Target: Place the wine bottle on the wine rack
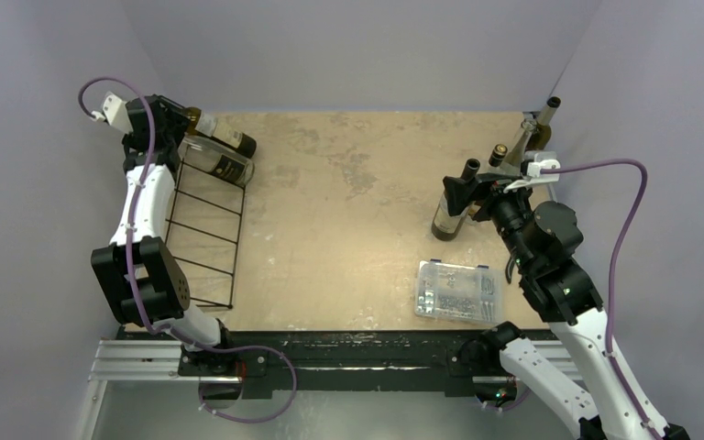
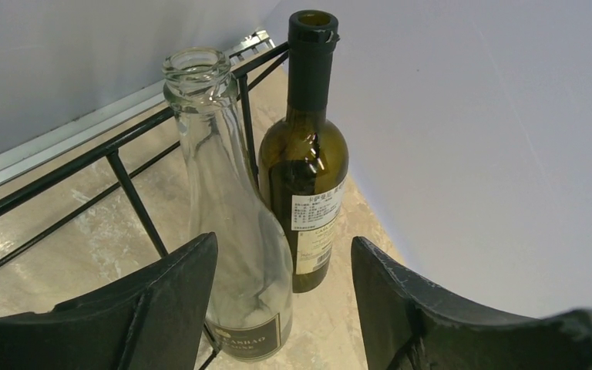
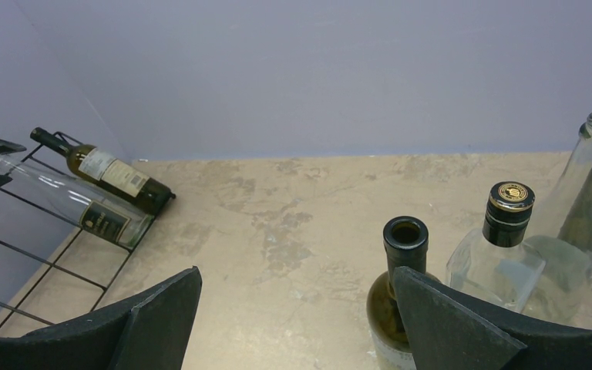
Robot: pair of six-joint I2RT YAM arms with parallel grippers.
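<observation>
Broadly, we see a tan, mottled worktop (image 1: 348, 202) with both arms bolted along its near edge. Along its left side sits the wine rack (image 1: 203, 240), a black thin-wire frame of rectangular cells that runs from the near edge toward the far left corner. We find the left arm (image 1: 142, 211) stretched up along the rack's outer side, and the right arm (image 1: 559, 266) reaching over the right part of the worktop. Close to the right arm's base, a clear plastic box (image 1: 458, 291) of small parts lies flat on the worktop.

At the far end of the rack two bottles lie on their sides, necks pointing toward the far left corner. The dark green bottle (image 1: 225, 134) is farthest back, and the clear bottle (image 1: 220, 163) lies just beside it on the nearer side. Over on the right, a standing dark bottle (image 1: 447, 213) is upright on the worktop. A capped clear bottle (image 3: 505, 247) and a tall clear bottle (image 3: 586, 193) stand upright beyond it, toward the far right corner.

We see the left gripper (image 2: 281, 243) by the two racked bottles, its jaws apart and clasping nothing. The clear bottle's labelled lower body shows close by one finger (image 2: 162, 308). The right gripper (image 3: 297, 271) is spread wide and empty, with the standing dark bottle's open mouth just beside one of its fingers (image 3: 447, 324)
</observation>
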